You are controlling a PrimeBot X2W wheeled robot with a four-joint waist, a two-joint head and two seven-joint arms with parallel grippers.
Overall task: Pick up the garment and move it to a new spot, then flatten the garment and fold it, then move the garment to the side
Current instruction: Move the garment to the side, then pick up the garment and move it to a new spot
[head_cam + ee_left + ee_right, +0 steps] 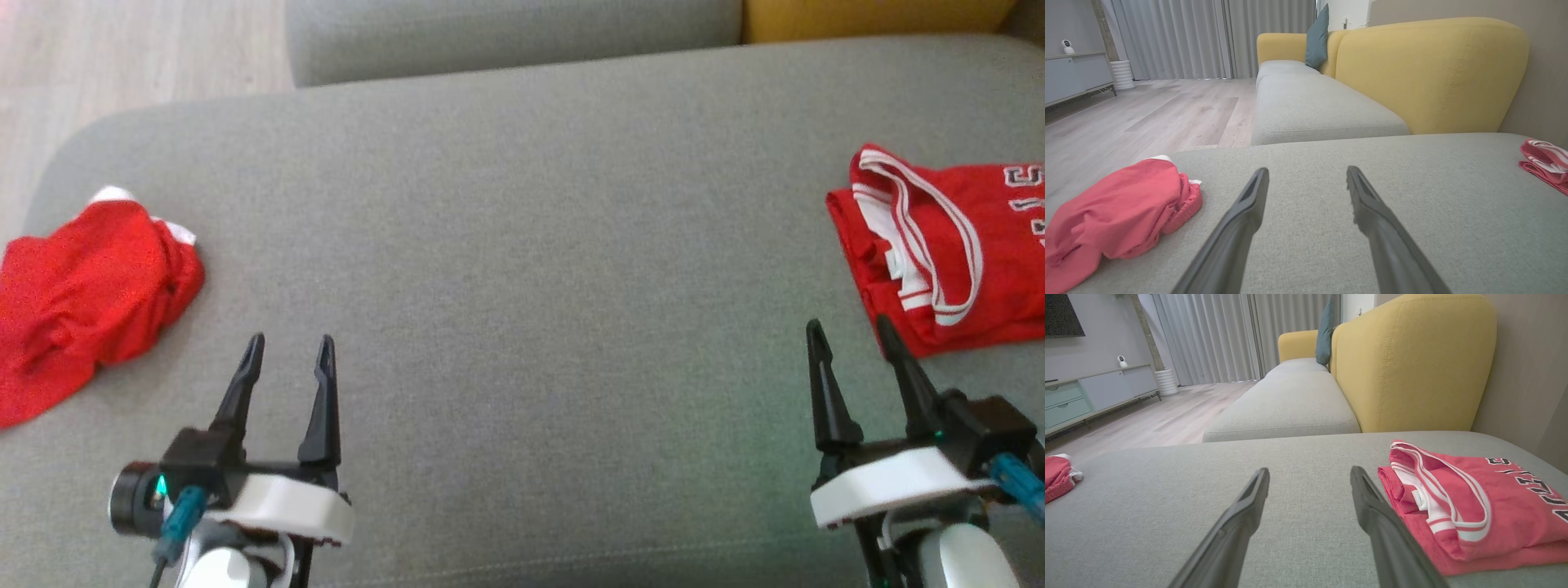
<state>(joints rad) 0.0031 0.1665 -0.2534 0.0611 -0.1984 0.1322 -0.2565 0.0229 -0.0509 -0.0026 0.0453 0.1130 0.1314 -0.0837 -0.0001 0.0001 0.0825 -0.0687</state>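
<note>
Grey sofa seat (522, 245), wide and flat, bare through the middle. A yellow backrest (1433, 73) stands behind it in the left wrist view.

Two red pieces lie well apart on the seat. The crumpled garment (82, 286) is bunched at the seat's left edge, a bit of white trim showing, and lies left of the fingers in the left wrist view (1114, 212). The folded shirt (955, 245) lies flat at the right edge, white-striped collar and lettering up, layers stacked (1474, 506).

Step, as I judge it: the shirt on the right looks finished and set aside; the heap on the left looks untouched, so the pick-up of that one is not yet begun. The next move likely falls to the left arm: reach left and down, then close on a raised fold of the heap.

Left gripper (291, 338): low over the seat, fingers spread, nothing between them, pointing away from the robot, the heap off to its left, near but apart.

Right gripper (849, 322): same pose, fingers spread and empty, its outer finger just beside the shirt's near corner; contact cannot be told.
</note>
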